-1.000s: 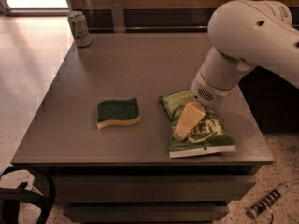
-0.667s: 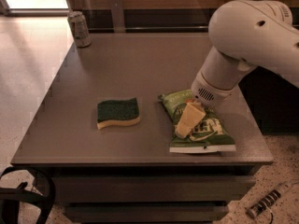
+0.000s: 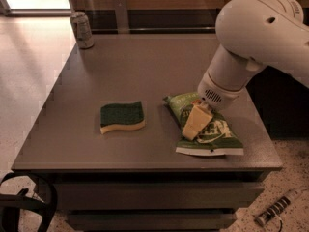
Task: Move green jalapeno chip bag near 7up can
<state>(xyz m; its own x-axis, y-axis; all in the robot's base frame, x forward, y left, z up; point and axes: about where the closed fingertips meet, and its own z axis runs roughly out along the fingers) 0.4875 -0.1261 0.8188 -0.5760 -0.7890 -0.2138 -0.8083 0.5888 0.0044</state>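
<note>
So closest to the camera, down on the floor below and right of the gripper (image 3: pixel 195 123), there's a power strip (image 3: pixel 274 210), and way off to its lower left some black looped strap thing (image 3: pixel 21 210). Up on the grey worktop (image 3: pixel 145 66), the gripper is right down on the green jalapeno chip bag (image 3: pixel 218 133), sitting over the bag's upper middle part. The bag lies flat near the front right edge, with its white bottom edge poking out below and right of the gripper. Honestly can't tell if the gripper is spread apart or pinched on the bag; it just reads as one tan wedge from here. A yellow sponge (image 3: pixel 121 117) with a dark green top sits off to the gripper's left, well apart from the bag. The big white arm (image 3: pixel 260 28) rises up and to the right behind it. The 7up can (image 3: pixel 82 30) stands upright way back at the far left corner, well apart from the gripper.
</note>
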